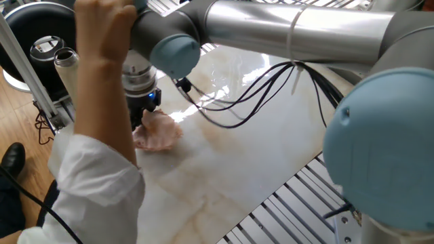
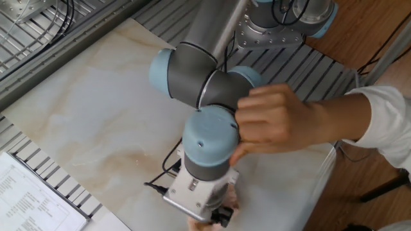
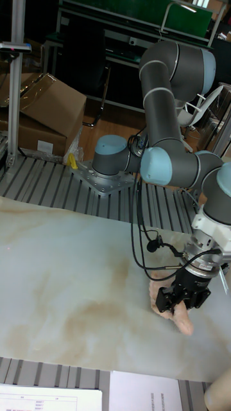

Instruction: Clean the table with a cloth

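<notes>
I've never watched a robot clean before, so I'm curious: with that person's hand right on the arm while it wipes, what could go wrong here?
The hand grips the arm close above the gripper, so a sudden move might pinch or jerk it.

The cloth is held bunched in the gripper near the table edge; a stroke outward could carry it off.

Loose black cables hang over the marble and could drag or snag as the arm swings.

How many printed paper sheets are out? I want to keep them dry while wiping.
2 visible, both in the tall fixed view: one sheet at the bottom left edge, another sheet at bottom centre, below the table. More may lie outside the frame.
</notes>
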Robot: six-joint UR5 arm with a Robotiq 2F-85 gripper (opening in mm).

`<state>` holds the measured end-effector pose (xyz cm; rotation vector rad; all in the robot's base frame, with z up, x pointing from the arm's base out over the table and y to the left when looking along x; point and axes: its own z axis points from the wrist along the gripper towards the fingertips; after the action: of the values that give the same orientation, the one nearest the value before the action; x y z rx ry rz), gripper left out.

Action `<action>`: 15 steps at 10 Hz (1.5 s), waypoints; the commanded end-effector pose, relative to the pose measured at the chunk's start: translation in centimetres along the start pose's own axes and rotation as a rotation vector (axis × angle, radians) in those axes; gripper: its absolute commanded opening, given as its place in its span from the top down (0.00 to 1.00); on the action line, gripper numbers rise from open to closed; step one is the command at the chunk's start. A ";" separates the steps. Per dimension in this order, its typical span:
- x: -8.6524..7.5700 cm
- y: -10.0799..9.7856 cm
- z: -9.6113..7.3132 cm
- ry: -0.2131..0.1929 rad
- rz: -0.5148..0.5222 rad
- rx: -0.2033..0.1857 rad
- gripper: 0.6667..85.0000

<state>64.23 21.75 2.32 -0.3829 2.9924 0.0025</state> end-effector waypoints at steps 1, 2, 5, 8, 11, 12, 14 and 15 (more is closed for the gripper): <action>-0.5 0.5 -0.6 -0.010 0.080 0.049 0.99; -0.4 1.1 -0.5 -0.007 0.039 0.028 0.99; 1.7 -2.4 -1.9 0.027 -0.109 -0.015 0.99; 3.2 -3.0 -1.5 0.000 -0.120 -0.040 0.99; 2.8 -3.2 -1.5 -0.013 -0.043 -0.026 0.99; 3.0 -4.0 -1.4 -0.005 0.013 0.004 0.99; 3.6 -4.7 -1.5 0.017 0.074 0.035 0.99; 4.1 -5.7 -1.4 0.025 0.042 0.039 0.99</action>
<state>61.85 16.49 3.28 -0.3687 3.0040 -0.0383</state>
